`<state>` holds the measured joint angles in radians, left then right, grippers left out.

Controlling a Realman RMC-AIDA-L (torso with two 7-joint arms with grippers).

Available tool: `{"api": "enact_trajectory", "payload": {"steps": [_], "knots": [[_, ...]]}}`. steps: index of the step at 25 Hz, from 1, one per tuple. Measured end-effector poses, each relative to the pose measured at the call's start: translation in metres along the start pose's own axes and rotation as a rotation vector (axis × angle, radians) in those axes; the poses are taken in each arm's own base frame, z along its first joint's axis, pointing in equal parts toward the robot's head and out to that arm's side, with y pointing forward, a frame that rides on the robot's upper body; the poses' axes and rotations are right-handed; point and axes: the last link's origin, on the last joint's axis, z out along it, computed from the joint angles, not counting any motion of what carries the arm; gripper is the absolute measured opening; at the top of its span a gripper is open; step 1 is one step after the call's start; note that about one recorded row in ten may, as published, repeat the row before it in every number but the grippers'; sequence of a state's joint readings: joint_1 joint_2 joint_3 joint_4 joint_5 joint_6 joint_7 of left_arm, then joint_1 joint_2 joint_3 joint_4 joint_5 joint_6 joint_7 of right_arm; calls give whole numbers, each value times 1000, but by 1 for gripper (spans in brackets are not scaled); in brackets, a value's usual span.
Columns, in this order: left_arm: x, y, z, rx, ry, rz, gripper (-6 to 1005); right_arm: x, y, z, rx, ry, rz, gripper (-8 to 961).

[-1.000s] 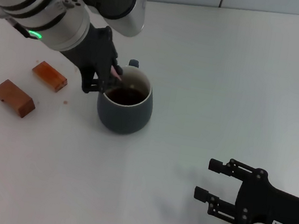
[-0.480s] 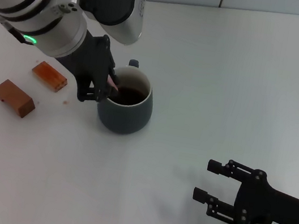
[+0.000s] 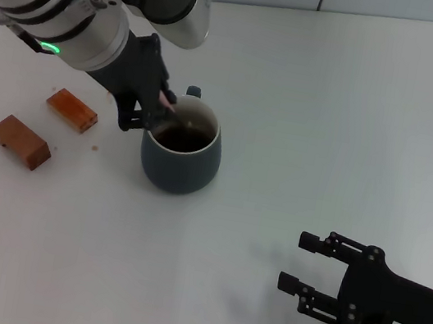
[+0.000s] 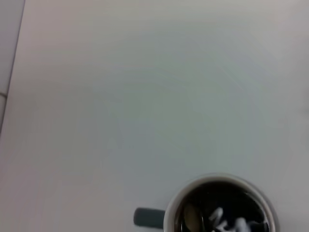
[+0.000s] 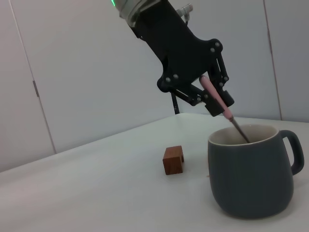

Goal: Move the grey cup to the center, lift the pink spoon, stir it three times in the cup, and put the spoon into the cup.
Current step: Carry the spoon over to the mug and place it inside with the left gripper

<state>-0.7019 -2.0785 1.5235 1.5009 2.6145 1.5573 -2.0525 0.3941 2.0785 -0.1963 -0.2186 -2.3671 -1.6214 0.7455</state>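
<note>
White worktop (image 3: pixel 334 107) runs back to pale wall panels, bare but for two small wooden blocks (image 3: pixel 71 109) off to the outer side of the left arm. The left gripper (image 3: pixel 156 112) hangs over the near-left rim of the grey cup (image 3: pixel 181 156), its fingers pinched shut on the pale handle of the pink spoon (image 5: pixel 216 99). From those fingers the spoon slants down and away into the cup, its metal end dipping below the rim; the left wrist view shows the silver bowl sitting in dark liquid. So the spoon's long axis is tilted, not upright, with the cup's opening directly below and just ahead of the fingers (the handle of the cup points off the far side).

Stirring looks to be in hand, though how many turns are done cannot be judged from this. For the drop, the fingers need only part where they are, since the spoon's lower end is already inside the cup.

Well apart, low on the worktop, the right gripper (image 3: pixel 310 272) sits idle with its fingers spread and nothing between them.
</note>
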Motion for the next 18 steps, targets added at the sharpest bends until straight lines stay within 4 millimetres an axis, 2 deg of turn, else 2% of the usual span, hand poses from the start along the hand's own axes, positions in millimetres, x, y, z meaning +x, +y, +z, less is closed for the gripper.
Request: {"api": "enact_trajectory", "payload": {"steps": [7,13,18], "knots": [[-6,5,-1,-37,-42,-1,173,0,1,1,-1,-2,2,703],[2,11,-3,-75,14,14,176,0,1,1,-2,-1,2,703],[3,7,0,-50,27,3,178,0,1,1,-6,3,1,703]]}}
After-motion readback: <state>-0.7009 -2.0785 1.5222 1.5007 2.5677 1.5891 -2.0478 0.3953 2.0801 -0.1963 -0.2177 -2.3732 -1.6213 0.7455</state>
